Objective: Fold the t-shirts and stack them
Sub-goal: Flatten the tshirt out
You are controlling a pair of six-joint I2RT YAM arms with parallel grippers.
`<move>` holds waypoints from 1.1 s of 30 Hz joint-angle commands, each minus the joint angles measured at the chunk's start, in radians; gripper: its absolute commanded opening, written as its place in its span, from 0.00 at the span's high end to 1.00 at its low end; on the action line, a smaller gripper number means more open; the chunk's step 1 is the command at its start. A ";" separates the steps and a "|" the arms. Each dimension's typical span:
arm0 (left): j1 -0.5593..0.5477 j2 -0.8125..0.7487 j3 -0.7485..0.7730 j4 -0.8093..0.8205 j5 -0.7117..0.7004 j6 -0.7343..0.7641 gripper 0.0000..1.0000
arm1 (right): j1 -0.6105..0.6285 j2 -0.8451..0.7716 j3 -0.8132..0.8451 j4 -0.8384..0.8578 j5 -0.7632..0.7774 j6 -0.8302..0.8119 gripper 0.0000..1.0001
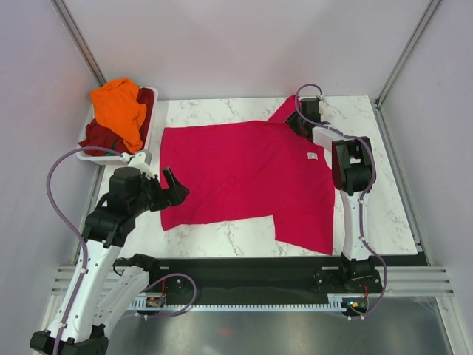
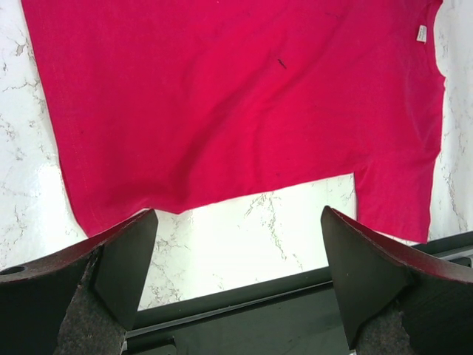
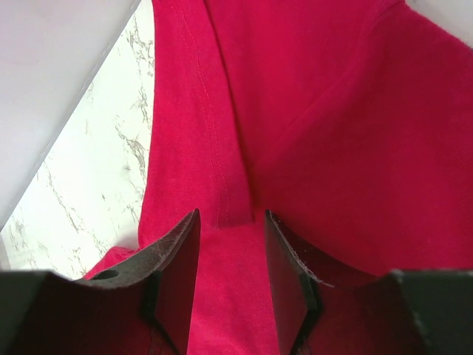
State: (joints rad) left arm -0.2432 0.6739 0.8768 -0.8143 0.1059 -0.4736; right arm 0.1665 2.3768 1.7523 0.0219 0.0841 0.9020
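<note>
The crimson-pink t-shirt (image 1: 244, 174) lies spread flat on the marble table, neck label (image 1: 312, 156) to the right. My left gripper (image 1: 176, 186) is open and empty, hovering at the shirt's left hem; in its wrist view (image 2: 238, 214) the shirt (image 2: 236, 103) lies beyond the fingertips. My right gripper (image 1: 299, 122) is at the far sleeve, which rises in a peak. In the right wrist view (image 3: 231, 214) its jaws stand close together with the sleeve cloth (image 3: 229, 281) between them. The orange t-shirt (image 1: 122, 107) and the dark maroon one (image 1: 100, 134) lie in the basket.
The white plastic basket (image 1: 144, 144) stands at the table's far left corner. Bare marble (image 1: 222, 233) shows in front of the shirt and at the far right (image 1: 384, 177). The black rail (image 2: 244, 318) runs along the near table edge.
</note>
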 commanded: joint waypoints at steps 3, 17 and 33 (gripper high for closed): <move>0.007 -0.007 -0.007 0.014 -0.006 0.000 0.00 | 0.004 0.027 0.053 0.006 0.008 0.005 0.59; 0.016 -0.004 -0.007 0.015 -0.006 0.000 0.00 | 0.011 0.078 0.183 0.048 -0.032 0.006 1.00; 0.033 0.000 -0.009 0.015 -0.005 0.001 0.00 | 0.019 0.469 0.597 0.759 -0.302 0.155 0.02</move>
State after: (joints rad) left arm -0.2153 0.6804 0.8768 -0.8139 0.1059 -0.4736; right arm 0.1860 2.9326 2.3928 0.5941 -0.1864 1.0573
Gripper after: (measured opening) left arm 0.994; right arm 0.963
